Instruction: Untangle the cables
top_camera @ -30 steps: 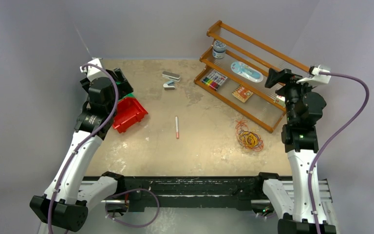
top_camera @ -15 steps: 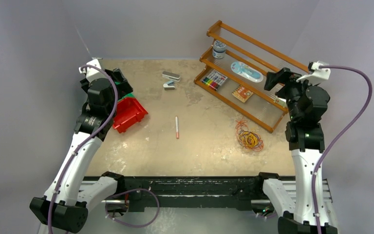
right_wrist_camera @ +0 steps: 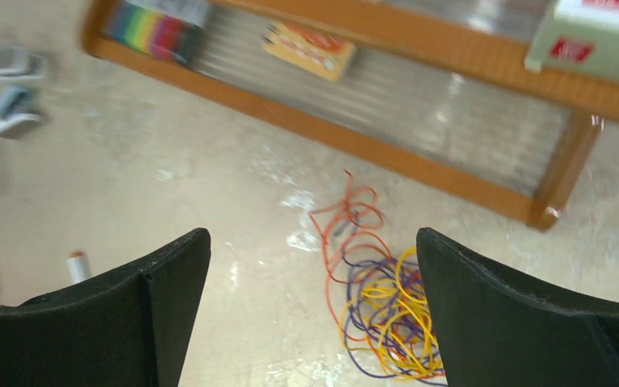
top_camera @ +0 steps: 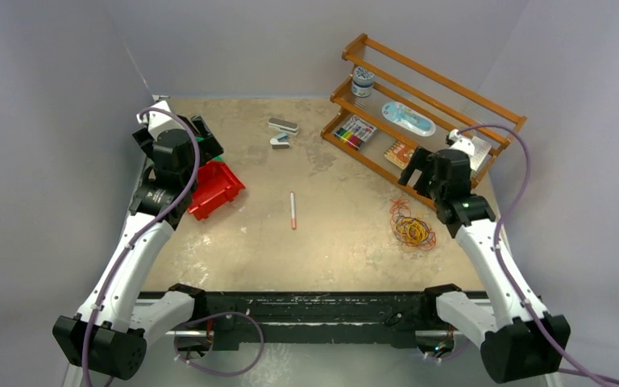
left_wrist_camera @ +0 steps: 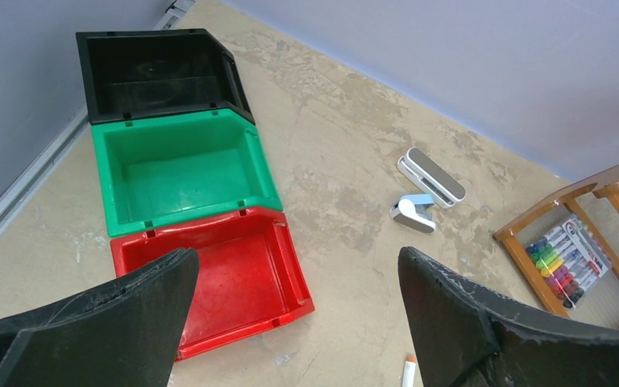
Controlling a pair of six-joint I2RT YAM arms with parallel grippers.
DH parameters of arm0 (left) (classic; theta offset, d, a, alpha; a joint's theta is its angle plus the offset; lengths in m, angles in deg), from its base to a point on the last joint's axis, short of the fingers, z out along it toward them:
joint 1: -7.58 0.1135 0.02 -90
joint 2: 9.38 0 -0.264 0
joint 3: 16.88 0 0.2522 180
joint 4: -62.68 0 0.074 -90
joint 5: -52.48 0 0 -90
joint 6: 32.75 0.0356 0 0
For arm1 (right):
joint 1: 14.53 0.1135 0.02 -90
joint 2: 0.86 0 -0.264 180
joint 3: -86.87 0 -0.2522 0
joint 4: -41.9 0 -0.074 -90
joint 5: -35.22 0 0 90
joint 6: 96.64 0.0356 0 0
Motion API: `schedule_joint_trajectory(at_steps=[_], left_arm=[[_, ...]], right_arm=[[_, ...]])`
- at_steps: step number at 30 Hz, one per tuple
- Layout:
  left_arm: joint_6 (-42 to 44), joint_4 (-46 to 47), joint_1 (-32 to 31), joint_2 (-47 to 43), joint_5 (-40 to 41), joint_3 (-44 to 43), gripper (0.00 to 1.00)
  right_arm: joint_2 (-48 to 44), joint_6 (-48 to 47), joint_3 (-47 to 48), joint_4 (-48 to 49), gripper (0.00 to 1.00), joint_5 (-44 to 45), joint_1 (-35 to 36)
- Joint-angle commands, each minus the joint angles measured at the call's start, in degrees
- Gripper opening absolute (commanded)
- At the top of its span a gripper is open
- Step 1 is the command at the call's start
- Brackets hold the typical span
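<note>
Right arm swings in off the rack (top_camera: 371, 165), and the right gripper (top_camera: 419, 169) now hangs low over the table with its jaws spread wide and nothing in them. The cables (top_camera: 411, 228) lie in a loose heap just in front of the rack's rail, showing under the right gripper's fingers in the wrist view (right_wrist_camera: 379, 298). They look light, limp and springy, and likely to snag. The best hold is probably the stray red-orange loop at the heap's edge rather than the dense yellow middle. Over by the red bin (top_camera: 218, 189), the left gripper (top_camera: 201, 133) hovers, also wide open and well apart from the cables.
</note>
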State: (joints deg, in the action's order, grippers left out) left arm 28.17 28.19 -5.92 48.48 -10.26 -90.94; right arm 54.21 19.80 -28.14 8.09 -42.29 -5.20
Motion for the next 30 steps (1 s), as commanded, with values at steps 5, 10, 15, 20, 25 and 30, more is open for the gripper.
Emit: schedule_joint_trajectory(at_steps=[5, 10, 15, 20, 25, 30], left_arm=[[-1.12, 0.66, 0.62, -0.09, 1.32, -0.36, 0.94], [-1.72, 1.03, 0.58, 0.72, 0.94, -0.18, 0.94], [-2.09, 1.04, 0.58, 1.84, 0.69, -0.27, 0.94], [-2.32, 0.95, 0.6, 2.33, 0.74, -0.21, 0.94], [-2.68, 0.9, 0.58, 2.84, 0.65, 0.0, 0.93], [-3.02, 0.87, 0.58, 3.08, 0.59, 0.32, 0.93]], right_arm=[[4.03, 9.29, -7.39, 4.51, 0.99, 7.82, -0.09], [6.67, 13.39, -9.69, 3.8, 0.99, 7.85, -0.09], [10.07, 17.48, -9.76, 2.4, 0.99, 11.5, -0.09], [10.65, 21.85, -11.74, 1.24, 0.99, 13.69, -0.09], [12.0, 23.86, -12.62, 0.97, 0.99, 14.74, -0.09], [15.18, 23.14, -13.2, 2.36, 0.99, 12.02, -0.09]])
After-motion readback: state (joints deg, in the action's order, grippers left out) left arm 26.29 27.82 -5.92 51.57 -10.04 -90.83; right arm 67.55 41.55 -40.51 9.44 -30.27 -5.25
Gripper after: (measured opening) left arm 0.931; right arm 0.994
